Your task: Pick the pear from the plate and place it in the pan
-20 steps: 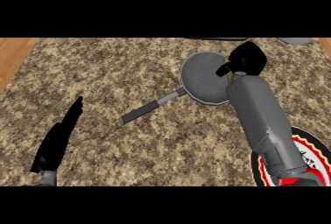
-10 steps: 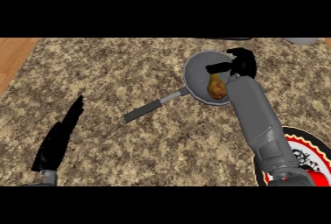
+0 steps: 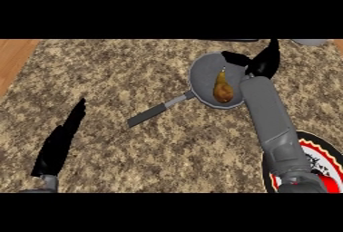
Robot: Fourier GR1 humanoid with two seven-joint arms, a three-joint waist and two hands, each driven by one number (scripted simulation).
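pear point(image 3: 223, 90) sits loose in the far-right pan point(image 3: 204, 72), right hand point(image 3: 258, 61) fingers spread just past it, so looks placed.

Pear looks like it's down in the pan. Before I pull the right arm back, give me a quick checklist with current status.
1. Pear inside the pan: ok, it lies on the pan's floor, stem end pointing away from the robot.
2. Right hand released: ok, fingers spread, nothing held, above the pan's far right rim.
3. Hand apart from the pear: ok, a gap shows between them.
4. Forearm contact with the pan's right rim: cannot tell, it overlaps the rim in this view.
5. Plate no longer holds the pear: ok on the visible part; the arm hides the rest.
6. Left hand out of the way: ok, resting open at lower left.
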